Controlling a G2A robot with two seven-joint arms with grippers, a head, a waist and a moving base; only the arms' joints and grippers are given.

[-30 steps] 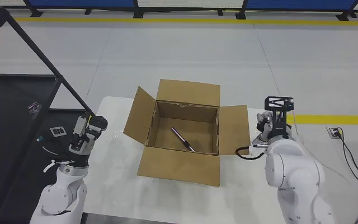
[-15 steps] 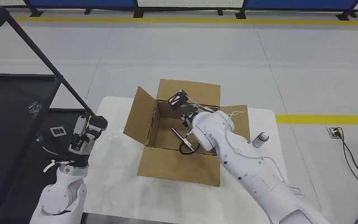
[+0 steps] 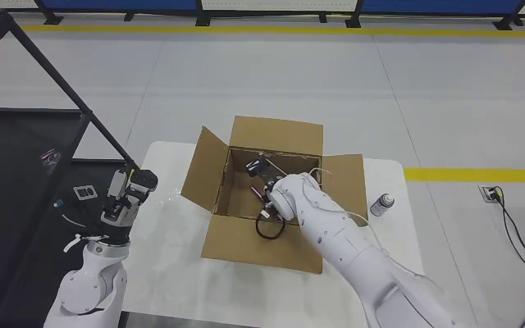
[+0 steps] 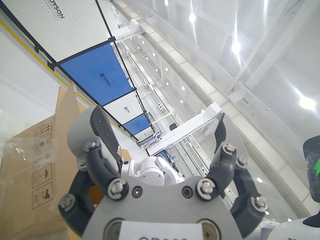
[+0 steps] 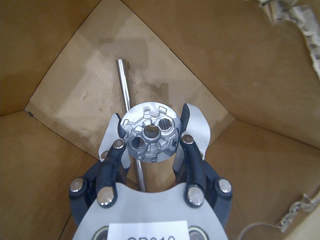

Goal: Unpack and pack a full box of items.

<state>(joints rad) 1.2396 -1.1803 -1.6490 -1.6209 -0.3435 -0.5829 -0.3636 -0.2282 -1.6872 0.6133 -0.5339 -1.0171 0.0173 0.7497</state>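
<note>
1. Left gripper (image 4: 160, 118): it is over the near left part of the white table (image 3: 164, 271), just beside the box, and points up at the ceiling; the jaws are wide apart with nothing between them; a white label sits on its base plate, and the print is cut off at the edge and not legible.
2. Cardboard box (image 3: 262, 246): it stands mid-table with its flaps folded open; the outer wall facing the left gripper carries black handling pictograms (paired up-arrows, an umbrella, others too small to tell); a piece of clear film (image 4: 15, 146) lies against that wall.
3. Right gripper (image 5: 151, 116): it is down inside the box; the jaws are clamped on the rim of a cast-metal disc (image 5: 149, 136); the disc is round, with a central bore and two side holes; the base-plate label is partly seen, not legible.
4. Steel rod (image 5: 124, 86): it lies flat on the box floor and passes beneath the disc; whether the two touch cannot be told.
5. Torn corrugated edge (image 5: 287, 8): it is on the inner box wall, above the floor.
6. Small grey can (image 3: 380, 203): it is upright on the table, just beyond the box's right flap and apart from it.
</note>
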